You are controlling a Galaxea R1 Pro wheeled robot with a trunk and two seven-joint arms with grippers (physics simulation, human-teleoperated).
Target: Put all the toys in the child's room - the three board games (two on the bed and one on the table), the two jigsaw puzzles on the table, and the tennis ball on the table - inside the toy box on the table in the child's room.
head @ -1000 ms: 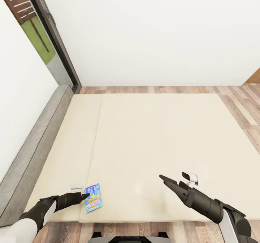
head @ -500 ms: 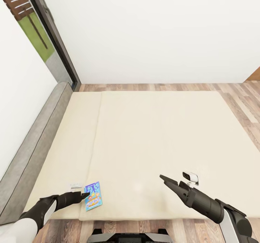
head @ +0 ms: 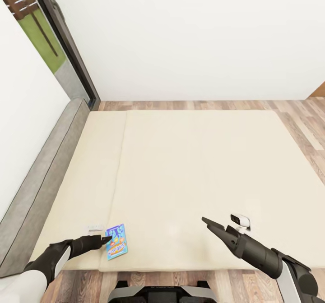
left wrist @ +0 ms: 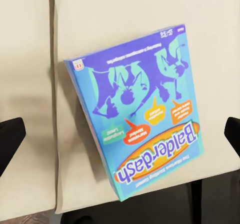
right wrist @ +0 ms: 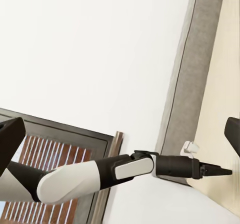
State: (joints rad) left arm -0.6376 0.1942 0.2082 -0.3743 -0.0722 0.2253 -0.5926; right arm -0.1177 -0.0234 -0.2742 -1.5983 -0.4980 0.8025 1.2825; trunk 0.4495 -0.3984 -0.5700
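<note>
One blue board game (left wrist: 137, 111) (lettered Balderdash) lies flat on the bed (head: 189, 167) near its front edge, just beside a mattress seam. The left gripper (head: 108, 239) hovers at the box with jaws spread wide. The right gripper (head: 208, 223) hangs over bare mattress, well apart, also wide.

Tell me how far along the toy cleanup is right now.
Nothing looks done. The blue board game lies flat near the bed's front edge. The left end effector hovers open over it, gripping nothing; the right end effector carries nothing. Grasping and boxing remain.
</note>
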